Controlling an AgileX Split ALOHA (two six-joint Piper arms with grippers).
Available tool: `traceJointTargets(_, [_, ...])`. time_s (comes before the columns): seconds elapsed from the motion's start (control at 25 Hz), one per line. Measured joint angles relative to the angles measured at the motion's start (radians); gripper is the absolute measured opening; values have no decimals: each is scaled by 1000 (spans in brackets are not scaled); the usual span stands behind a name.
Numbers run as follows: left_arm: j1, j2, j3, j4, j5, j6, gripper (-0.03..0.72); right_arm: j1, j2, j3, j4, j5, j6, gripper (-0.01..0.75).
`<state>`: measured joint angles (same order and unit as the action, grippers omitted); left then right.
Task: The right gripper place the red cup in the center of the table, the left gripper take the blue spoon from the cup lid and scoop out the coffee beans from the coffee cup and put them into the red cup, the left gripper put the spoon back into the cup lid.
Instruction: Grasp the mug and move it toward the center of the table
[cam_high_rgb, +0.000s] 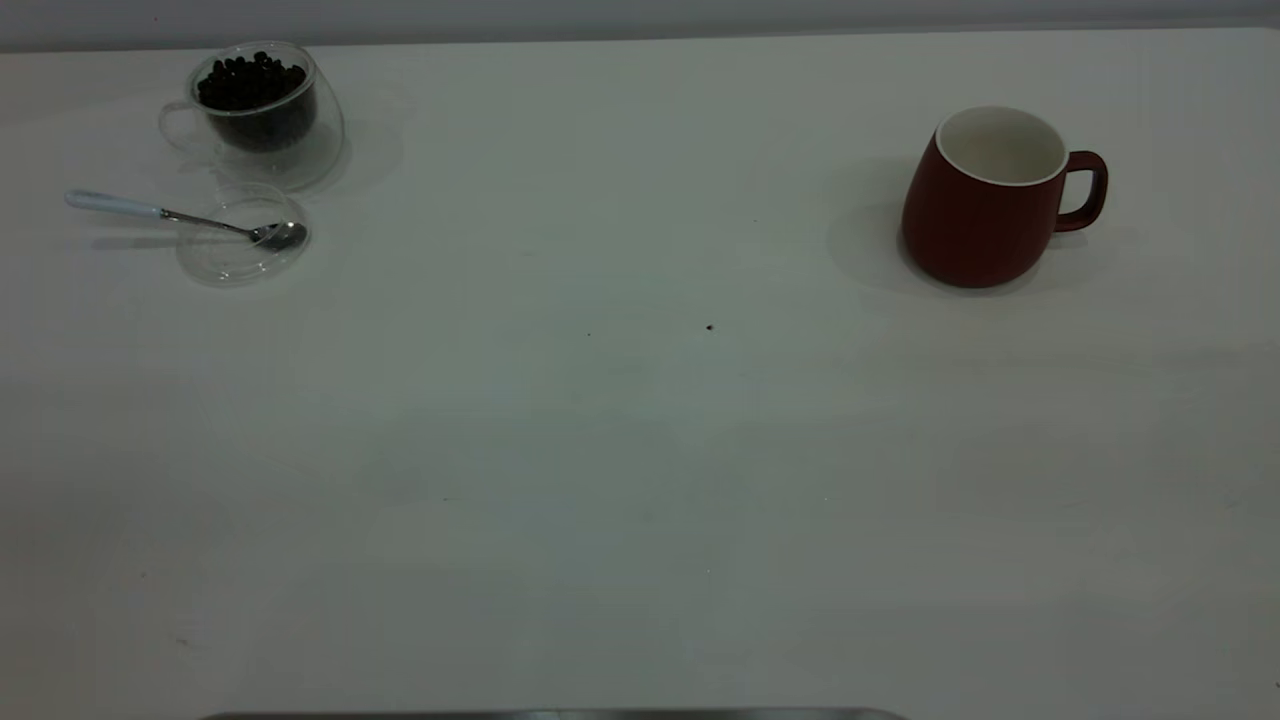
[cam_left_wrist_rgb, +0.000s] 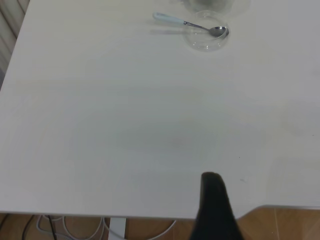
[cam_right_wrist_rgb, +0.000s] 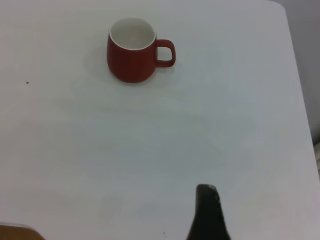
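- The middle of the table (cam_high_rgb: 640, 450) is being left bare, apart from one tiny dark speck (cam_high_rgb: 709, 327).
- The far left corner is being taken up by the coffee cup (cam_high_rgb: 262, 112), heaped with coffee beans (cam_high_rgb: 250, 82), its handle turned toward the table's left edge.
- Just beside it, on the near side, the cup lid (cam_high_rgb: 240, 240) is being crossed by the blue spoon (cam_high_rgb: 180, 216), whose handle is sticking out leftward past the rim.
- The far right is being occupied by the red cup (cam_high_rgb: 985, 200), standing upright, well apart from the rest, handle toward the right edge.
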<state>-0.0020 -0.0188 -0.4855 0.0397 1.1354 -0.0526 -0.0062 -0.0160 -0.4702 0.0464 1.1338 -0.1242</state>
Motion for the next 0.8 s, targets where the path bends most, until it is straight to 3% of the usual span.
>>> traceJointTargets(0.32, [0, 0, 0, 0, 0, 0, 588, 0, 83, -46, -32, -7, -48, 590])
traceJointTargets(0.6, [0, 0, 0, 0, 0, 0, 588, 0, 546, -181, -105, -39, -123, 590])
traceJointTargets(0.8, [0, 0, 0, 0, 0, 0, 588, 0, 889, -277, -106, -165, -249, 590])
